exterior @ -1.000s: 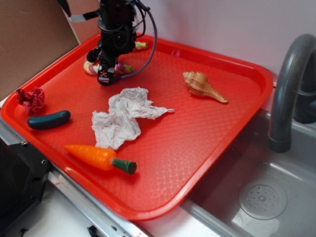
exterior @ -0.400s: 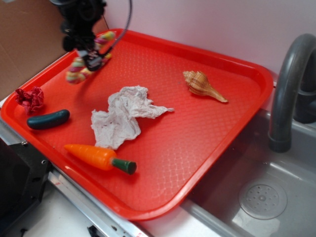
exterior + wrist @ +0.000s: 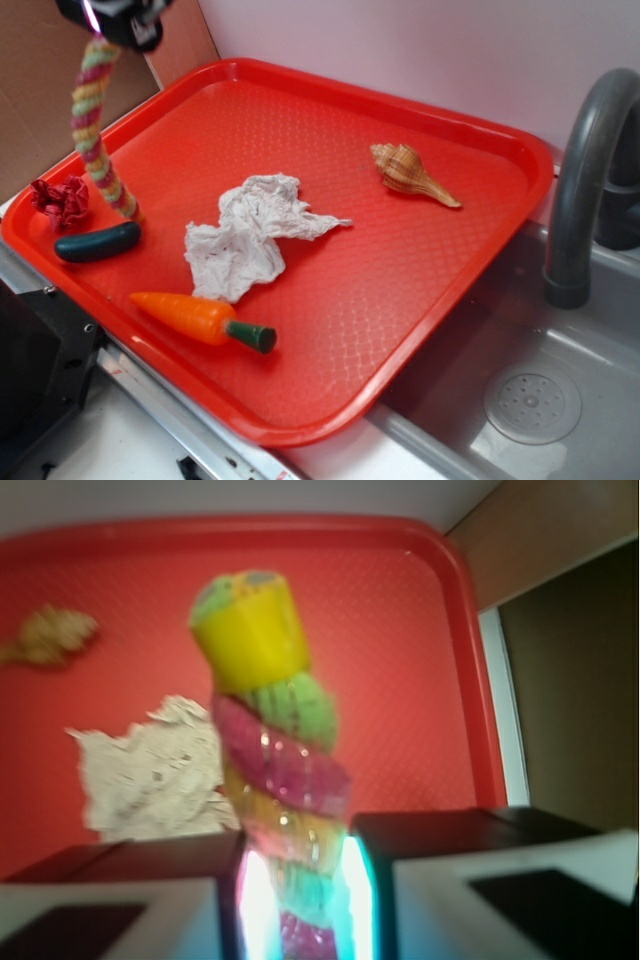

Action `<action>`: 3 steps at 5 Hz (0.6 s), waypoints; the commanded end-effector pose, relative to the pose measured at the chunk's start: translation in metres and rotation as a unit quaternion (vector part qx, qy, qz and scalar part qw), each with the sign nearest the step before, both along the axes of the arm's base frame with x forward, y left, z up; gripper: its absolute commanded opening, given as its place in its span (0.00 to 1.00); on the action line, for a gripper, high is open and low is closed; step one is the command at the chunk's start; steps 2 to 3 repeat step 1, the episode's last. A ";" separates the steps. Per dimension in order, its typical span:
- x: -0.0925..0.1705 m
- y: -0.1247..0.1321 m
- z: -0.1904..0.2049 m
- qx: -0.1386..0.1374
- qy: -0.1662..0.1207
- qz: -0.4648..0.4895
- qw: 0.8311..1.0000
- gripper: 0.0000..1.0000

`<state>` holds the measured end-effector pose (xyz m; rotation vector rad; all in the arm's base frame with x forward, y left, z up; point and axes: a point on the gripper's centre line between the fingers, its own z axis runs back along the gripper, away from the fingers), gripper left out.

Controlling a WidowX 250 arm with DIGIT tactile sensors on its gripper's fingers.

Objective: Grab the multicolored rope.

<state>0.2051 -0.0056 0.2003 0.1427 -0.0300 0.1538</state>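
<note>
Gripper (image 3: 297, 900) clamped on multicolored rope (image 3: 95, 130), dangling over red tray (image 3: 420, 290) w/ carrot (image 3: 200, 320), cucumber (image 3: 98, 243), shell (image 3: 410, 174), paper wad (image 3: 250, 235).

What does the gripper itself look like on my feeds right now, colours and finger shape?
In the wrist view the gripper shows two blocky fingers, dark on top with pale grey-white faces and brightly lit inner pads. In the exterior view only its black underside with a small white patch shows. No cables visible.
</note>
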 end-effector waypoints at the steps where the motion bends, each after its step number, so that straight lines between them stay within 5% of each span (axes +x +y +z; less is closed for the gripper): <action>1: 0.015 -0.011 0.035 -0.026 -0.052 0.008 0.998 0.00; 3: 0.015 -0.011 0.035 -0.026 -0.052 0.008 0.998 0.00</action>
